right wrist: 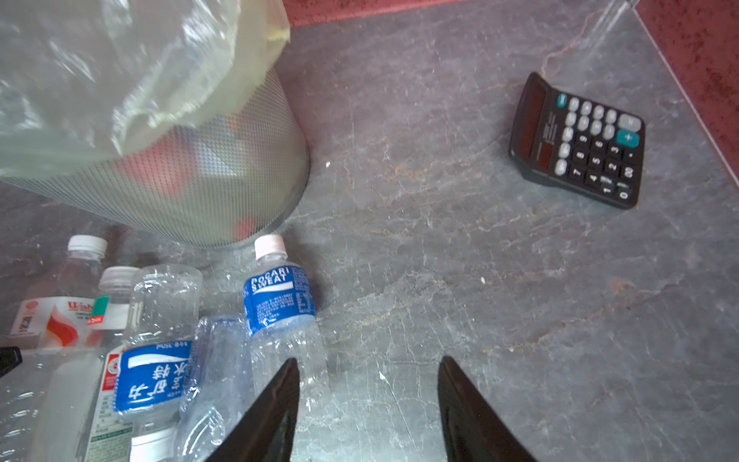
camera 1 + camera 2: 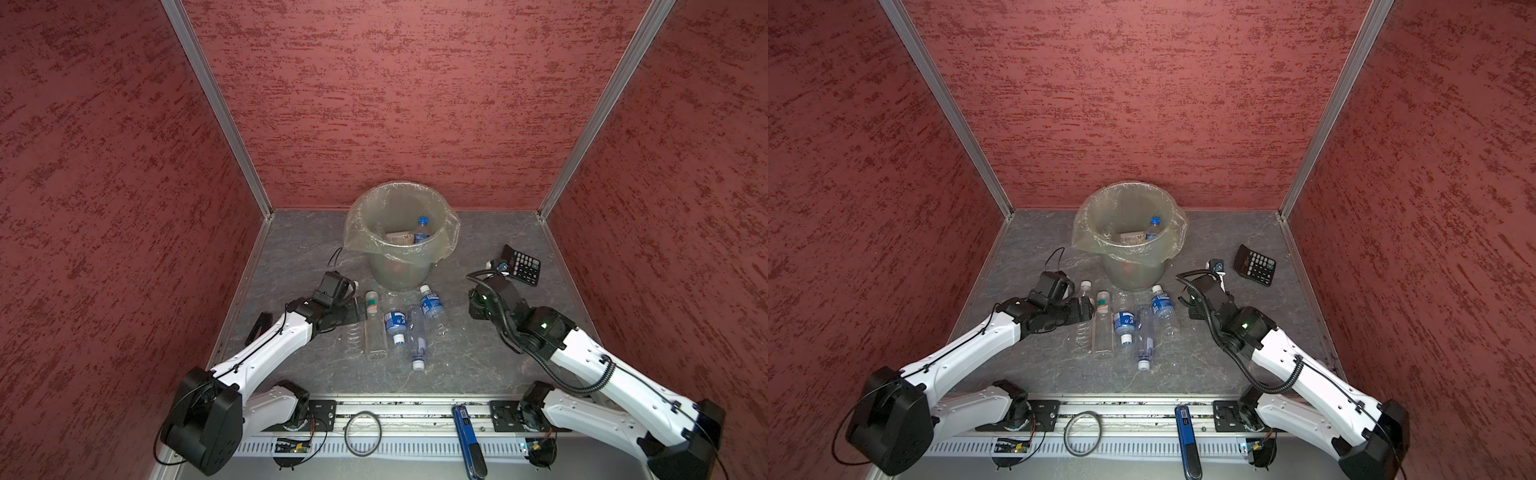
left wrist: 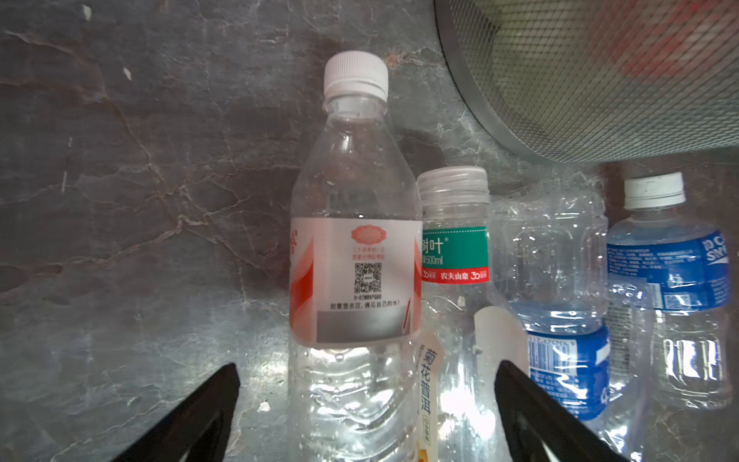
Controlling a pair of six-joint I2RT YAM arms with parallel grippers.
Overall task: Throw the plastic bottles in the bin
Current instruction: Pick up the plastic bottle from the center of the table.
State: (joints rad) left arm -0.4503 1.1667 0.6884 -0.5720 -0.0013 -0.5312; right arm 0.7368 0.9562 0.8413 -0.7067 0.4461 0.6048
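Note:
Several clear plastic bottles lie side by side on the grey table in front of the bin (image 2: 399, 276), a mesh bucket with a yellowish bag over its rim. My left gripper (image 3: 368, 368) is open and straddles the lower body of the red-and-white labelled bottle (image 3: 356, 240). Beside that bottle lies a green-banded bottle (image 3: 454, 240). My right gripper (image 1: 368, 360) hangs over bare table just right of the blue Pocari bottle (image 1: 280, 300), its jaws apart with nothing between them. A blue-capped bottle (image 2: 422, 228) stands inside the bin.
A black calculator (image 2: 523, 266) lies at the back right, close to the right arm's wrist. Red walls close in the table on three sides. A blue tool (image 2: 467, 436) and a ring (image 2: 363, 434) rest on the front rail.

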